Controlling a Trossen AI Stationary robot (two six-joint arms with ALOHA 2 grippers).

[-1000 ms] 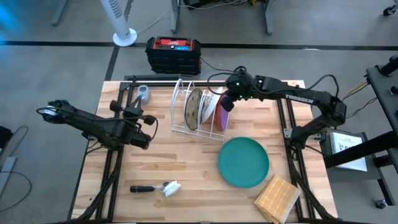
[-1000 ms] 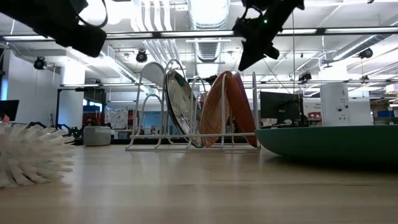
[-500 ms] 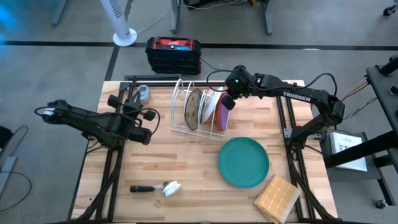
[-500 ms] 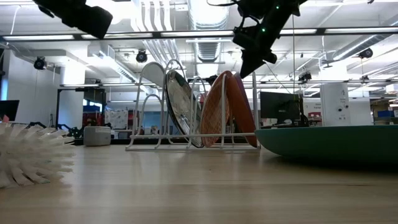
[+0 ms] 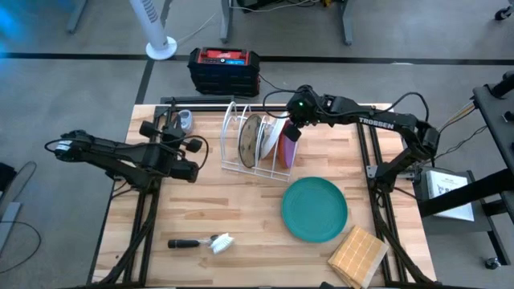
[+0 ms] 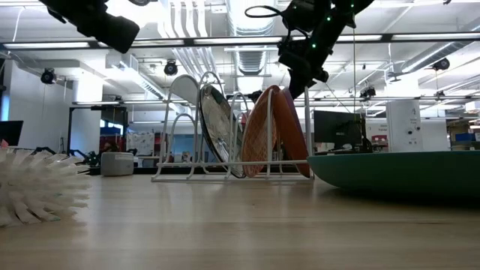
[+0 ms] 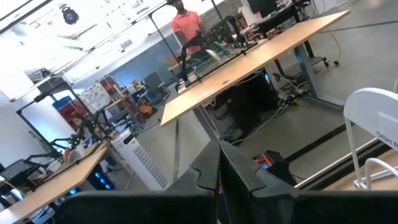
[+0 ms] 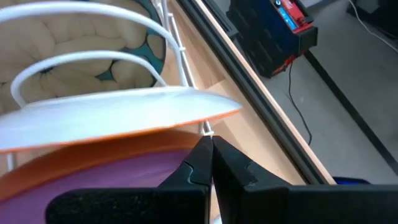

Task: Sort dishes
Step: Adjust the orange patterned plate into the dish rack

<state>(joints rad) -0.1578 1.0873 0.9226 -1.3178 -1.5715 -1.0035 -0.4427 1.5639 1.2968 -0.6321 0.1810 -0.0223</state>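
Note:
A white wire rack (image 5: 255, 146) at the table's far middle holds three plates on edge: a brownish speckled one (image 5: 250, 138), an orange one (image 5: 271, 135) and a purple one (image 5: 287, 146). The larger teal-green plate (image 5: 315, 209) lies flat on the table, nearer the front. My right gripper (image 5: 292, 131) is shut and slants down just over the top rims of the orange plate (image 8: 124, 152) and the purple plate (image 8: 93, 180). In the low view its tip (image 6: 294, 90) is level with those rims. My left gripper (image 5: 191, 168) is shut, raised over the table's left part and holding nothing. My right gripper's shut fingertips (image 8: 210, 144) stand at the top rim of the orange plate (image 8: 186, 134), beside the purple one, coming from above and from the table's right. Whether they touch a rim I cannot tell.
A square wooden block (image 5: 359, 255) lies at the near right corner, and a dish brush (image 5: 201, 242) at the near left. A small grey cup (image 5: 185, 120) stands left of the rack. The tabletop between the brush and the teal-green plate is bare wood.
My left gripper has risen and drawn a little toward the far edge, still shut. My right gripper has come down and toward the table's left, closer to the rims of the racked plates, rolling slightly. No plate has moved.

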